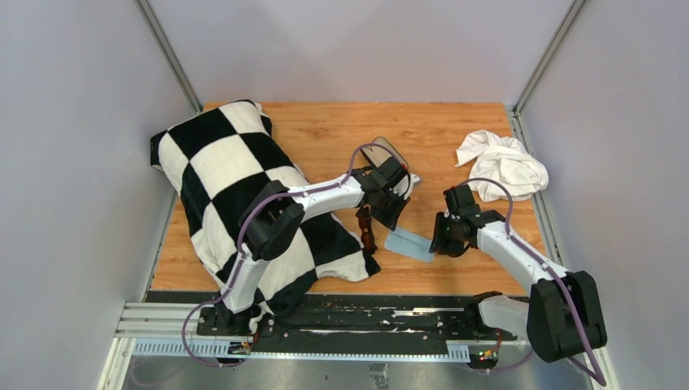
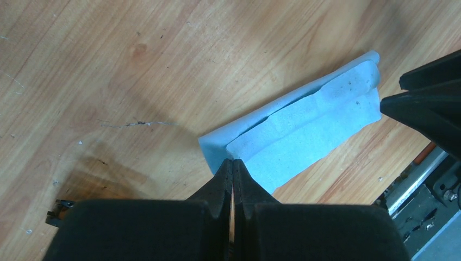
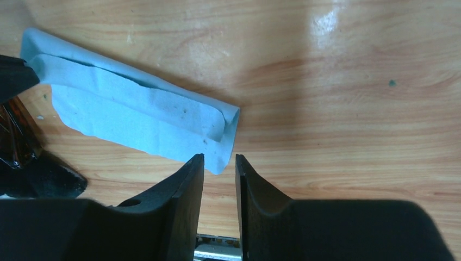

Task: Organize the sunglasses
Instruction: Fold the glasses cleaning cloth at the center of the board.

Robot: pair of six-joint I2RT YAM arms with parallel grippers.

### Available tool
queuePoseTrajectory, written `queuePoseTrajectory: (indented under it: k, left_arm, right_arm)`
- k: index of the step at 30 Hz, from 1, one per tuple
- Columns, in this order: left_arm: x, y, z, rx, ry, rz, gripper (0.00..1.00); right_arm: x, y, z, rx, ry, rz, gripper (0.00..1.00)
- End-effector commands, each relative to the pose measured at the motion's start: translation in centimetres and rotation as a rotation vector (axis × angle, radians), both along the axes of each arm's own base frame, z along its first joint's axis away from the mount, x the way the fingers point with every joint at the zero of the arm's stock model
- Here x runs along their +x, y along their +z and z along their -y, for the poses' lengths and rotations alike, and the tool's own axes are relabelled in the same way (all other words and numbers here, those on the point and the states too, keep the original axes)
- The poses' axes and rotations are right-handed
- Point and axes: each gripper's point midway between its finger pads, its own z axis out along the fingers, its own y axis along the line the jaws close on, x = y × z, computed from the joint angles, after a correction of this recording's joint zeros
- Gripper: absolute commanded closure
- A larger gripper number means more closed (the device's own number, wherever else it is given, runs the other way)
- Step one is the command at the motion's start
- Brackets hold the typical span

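Observation:
The sunglasses, with a dark reddish-brown frame, lie on the wooden table beside the pillow's corner. Their brown frame also shows at the left edge of the right wrist view. A folded light blue cloth lies flat just to their right. My left gripper is shut, its tips pinched together at the near corner of the cloth. At the cloth's other end, my right gripper stands open with a narrow gap. The cloth's corner lies just beyond its fingertips, not between them.
A black-and-white checkered pillow covers the table's left side, partly under the left arm. A crumpled white cloth lies at the back right. A light beige, roughly rectangular case sits behind the left wrist. Grey walls enclose the table.

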Motion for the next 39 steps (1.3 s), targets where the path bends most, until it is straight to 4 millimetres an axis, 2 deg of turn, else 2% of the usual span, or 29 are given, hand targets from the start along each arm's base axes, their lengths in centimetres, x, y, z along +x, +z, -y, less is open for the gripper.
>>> queuePoseTrajectory:
  k: [1,15,21,27,39]
  left_arm:
    - [-0.3,1.3,0.8,-0.039,-0.013,0.007,1.0]
    - [-0.4,0.9,0.9,-0.037,-0.019,-0.004,1.0]
    - [-0.3,0.9,0.8,-0.032,-0.02,-0.002,1.0]
    - [-0.3,1.1,1.0,-0.038,-0.024,-0.002,1.0]
    - [-0.4,1.3,1.1,-0.043,-0.028,-0.007,1.0]
  right_arm:
    - [1.8,0.8,-0.5,-0.008,0.017,0.044,0.67]
    - [3.2,-0.2,-0.5,-0.03,0.008,0.036,0.74]
    - [3.4,0.0,-0.6,-0.026,0.004,0.046,0.83]
    - [3.3,-0.1,-0.5,-0.032,0.004,0.04,0.78]
    - [4.0,0.4,0.1,-0.064,-0.022,0.07,0.76]
